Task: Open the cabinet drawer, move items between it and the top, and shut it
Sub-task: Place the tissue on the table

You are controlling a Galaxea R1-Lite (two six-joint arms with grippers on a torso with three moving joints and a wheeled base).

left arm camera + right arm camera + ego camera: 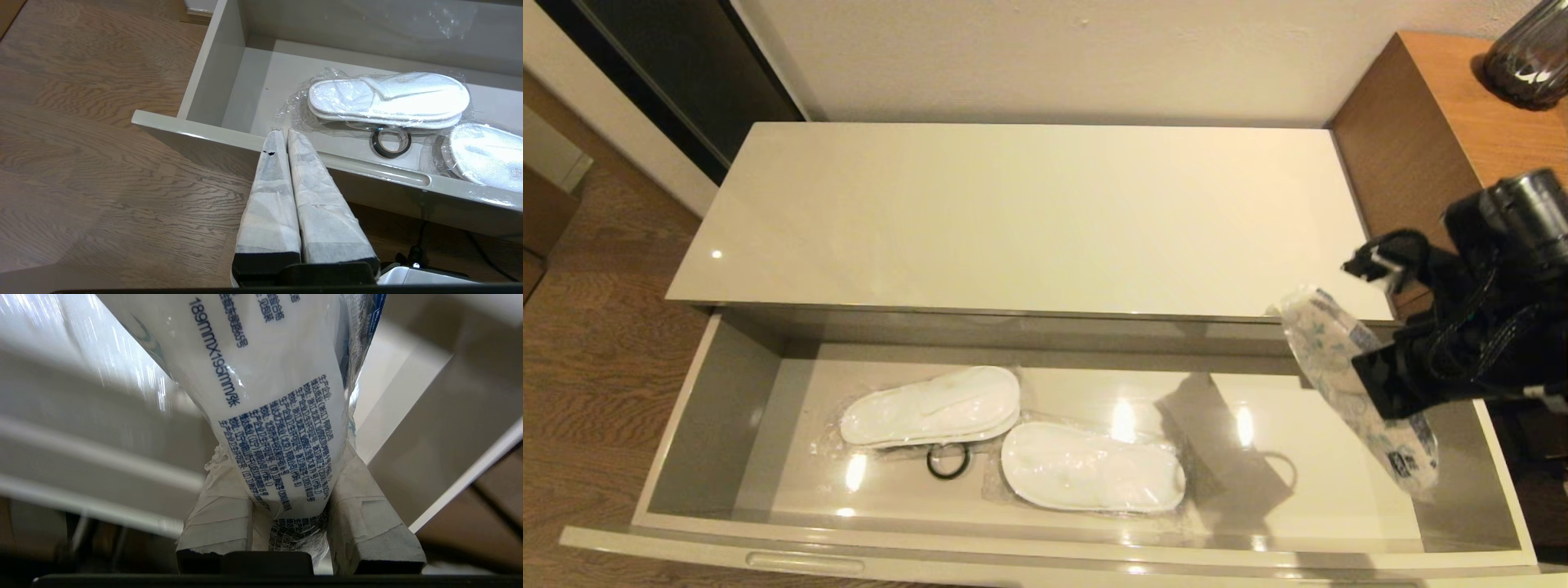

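Note:
The cabinet drawer (709,412) stands pulled out, grey-beige inside. In it lie two white slippers in clear wrap, one (931,406) at left middle and one (1092,478) nearer the front; the left wrist view shows the first slipper (388,98) too. My right gripper (1372,327) hangs over the drawer's right end, shut on the white tissue pack (1401,445) with blue prints, which dangles tilted. The pack (261,375) is pinched between the taped fingers (220,506). My left gripper (284,134) is shut and empty, just outside the drawer's front edge (204,130). The cream top (1029,212) is bare.
A small black ring (947,463) lies between the slippers. A taller brown wooden unit (1405,131) with a dark vase (1531,57) stands right of the cabinet. Wooden floor (596,343) lies to the left.

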